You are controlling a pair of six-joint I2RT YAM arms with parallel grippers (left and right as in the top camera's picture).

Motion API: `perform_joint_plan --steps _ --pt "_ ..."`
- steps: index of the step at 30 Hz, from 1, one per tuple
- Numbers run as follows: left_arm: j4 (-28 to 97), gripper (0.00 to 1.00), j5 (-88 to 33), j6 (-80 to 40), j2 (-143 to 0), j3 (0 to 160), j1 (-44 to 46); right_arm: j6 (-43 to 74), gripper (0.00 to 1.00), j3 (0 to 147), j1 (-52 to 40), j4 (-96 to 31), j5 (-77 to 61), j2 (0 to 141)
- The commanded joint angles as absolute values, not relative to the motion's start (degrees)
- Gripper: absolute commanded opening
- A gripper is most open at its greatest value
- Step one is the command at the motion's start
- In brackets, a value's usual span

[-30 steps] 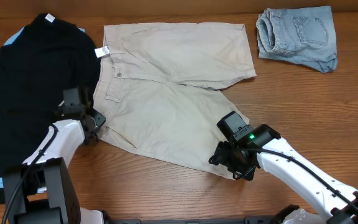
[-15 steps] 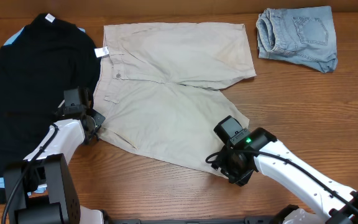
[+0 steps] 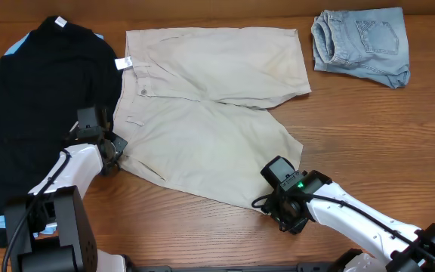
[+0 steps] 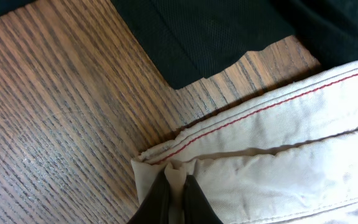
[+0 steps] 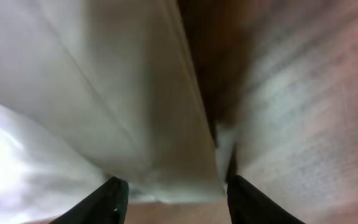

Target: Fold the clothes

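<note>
Left pincer clamped on the waistband corner of the khaki shorts, at the left. Right pincer straddles the leg hem, grip undeterminable. Judged: one corner secured for folding.

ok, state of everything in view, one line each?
khaki shorts, spread flat, unfolded, waistband to the left
left gripper, jaws shut on the near waistband corner of the khaki shorts
right gripper, jaws apart, straddling the near leg hem, not clamped
black T-shirt, lying loose at the left, untouched
denim shorts, folded at the far right, untouched
</note>
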State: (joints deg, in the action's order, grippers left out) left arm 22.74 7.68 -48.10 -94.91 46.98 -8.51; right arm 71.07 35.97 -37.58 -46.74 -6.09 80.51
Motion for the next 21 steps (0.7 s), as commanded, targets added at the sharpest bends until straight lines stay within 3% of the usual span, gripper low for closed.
perform_joint_plan --steps 1,3,6,13,21 --pt "24.73 0.04 2.31 -48.77 -98.26 45.08 -8.19 72.29 0.47 35.18 -37.87 -44.80 -1.30 80.23" --pt "25.50 0.04 3.62 -47.83 -98.26 45.08 -8.21 72.27 0.20 35.14 -37.87 -44.45 0.01 80.23" --pt "26.44 0.04 6.17 -44.47 -98.26 45.08 -8.23 72.27 0.04 35.14 -37.87 -45.54 2.24 80.20" --pt "33.21 0.04 3.27 -34.11 -96.01 49.04 -8.23 71.11 0.04 38.59 -31.73 -54.65 8.14 77.21" --pt "60.60 0.04 0.49 -22.63 -91.05 68.66 -8.23 47.94 0.04 52.95 -17.41 -60.66 6.74 66.59"
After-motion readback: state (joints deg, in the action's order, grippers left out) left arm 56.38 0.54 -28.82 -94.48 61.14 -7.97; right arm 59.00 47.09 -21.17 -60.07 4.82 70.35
